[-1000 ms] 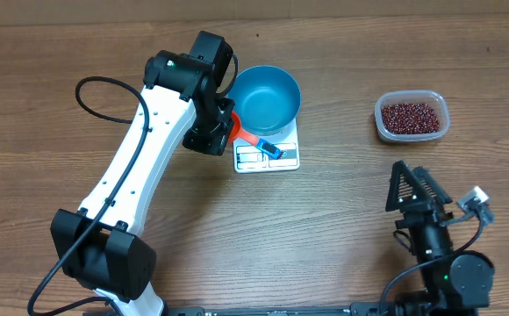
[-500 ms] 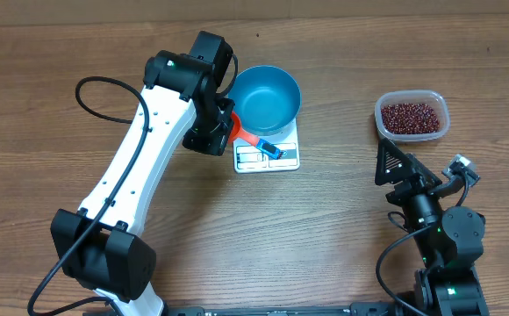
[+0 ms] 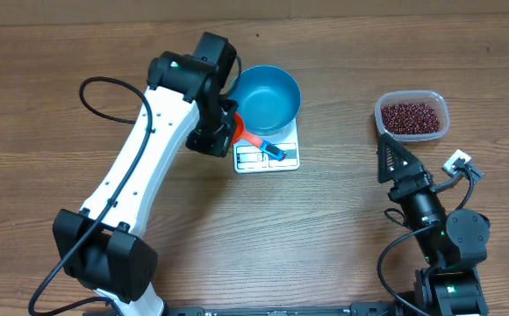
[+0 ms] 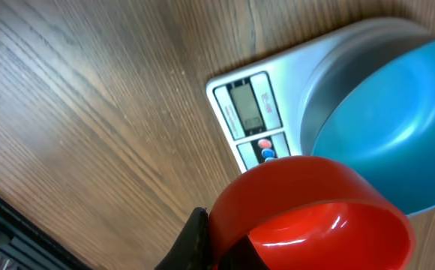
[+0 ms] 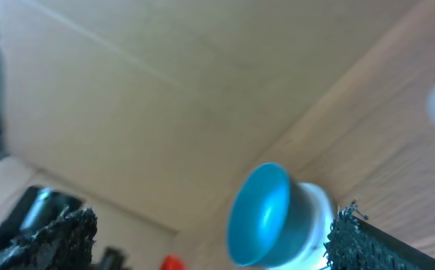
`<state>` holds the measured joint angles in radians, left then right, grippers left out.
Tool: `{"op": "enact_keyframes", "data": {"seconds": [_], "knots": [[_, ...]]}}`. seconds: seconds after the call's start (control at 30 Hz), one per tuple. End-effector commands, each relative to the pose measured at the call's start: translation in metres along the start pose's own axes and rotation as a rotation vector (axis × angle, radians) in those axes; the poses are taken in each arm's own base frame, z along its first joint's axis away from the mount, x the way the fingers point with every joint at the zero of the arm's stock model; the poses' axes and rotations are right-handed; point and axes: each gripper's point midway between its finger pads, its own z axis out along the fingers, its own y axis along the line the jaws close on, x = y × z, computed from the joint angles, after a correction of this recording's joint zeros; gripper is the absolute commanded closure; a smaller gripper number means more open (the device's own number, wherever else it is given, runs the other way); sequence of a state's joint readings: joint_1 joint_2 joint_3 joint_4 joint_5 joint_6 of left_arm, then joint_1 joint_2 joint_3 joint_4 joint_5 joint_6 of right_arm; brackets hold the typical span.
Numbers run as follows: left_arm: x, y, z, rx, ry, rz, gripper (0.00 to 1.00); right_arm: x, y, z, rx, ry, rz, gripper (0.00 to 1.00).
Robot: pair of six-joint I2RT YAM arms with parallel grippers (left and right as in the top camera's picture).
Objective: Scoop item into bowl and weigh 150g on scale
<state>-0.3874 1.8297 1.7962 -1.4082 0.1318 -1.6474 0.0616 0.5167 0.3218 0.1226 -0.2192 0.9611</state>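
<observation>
Pinching a red scoop (image 4: 315, 214), left tool (image 4: 217, 251); right tool (image 5: 210, 236) spread; beans (image 3: 410, 115) visible overhead only.

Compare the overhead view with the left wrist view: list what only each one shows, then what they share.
Only overhead: the clear tub holding the beans, set apart from the scale; the open right tool near that tub; and the whole white left arm.
Only left wrist: the red and blue buttons beside the scale's grey screen.
Both: the blue bowl standing on the white scale, the red scoop next to the bowl, and the wooden table.
</observation>
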Motion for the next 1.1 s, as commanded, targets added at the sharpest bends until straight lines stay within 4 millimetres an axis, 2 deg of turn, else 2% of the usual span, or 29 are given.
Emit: {"op": "enact_keyframes", "data": {"seconds": [0.0,0.17,0.4,0.63,0.8,1.07], "knots": [[0.022,-0.007,-0.015,0.064,0.048,0.012,0.96,0.014,0.02,0.004,-0.082,0.105,0.08,0.0],[0.039,-0.011,-0.015,0.083,0.09,0.009,0.96,0.033,0.007,0.021,-0.056,0.21,0.185,0.0],[0.049,-0.017,-0.015,0.107,0.108,-0.078,0.96,0.059,0.021,0.045,-0.216,0.4,0.214,0.0],[0.055,-0.033,-0.018,0.173,0.132,-0.084,0.96,0.083,0.009,0.063,-0.251,0.504,0.252,0.0],[0.058,-0.037,-0.015,0.179,0.133,-0.108,0.96,0.089,0.016,0.066,-0.301,0.519,0.241,0.0],[0.075,-0.037,-0.006,0.173,0.121,-0.062,0.96,0.089,0.016,0.066,-0.3,0.516,0.238,0.0]]}}
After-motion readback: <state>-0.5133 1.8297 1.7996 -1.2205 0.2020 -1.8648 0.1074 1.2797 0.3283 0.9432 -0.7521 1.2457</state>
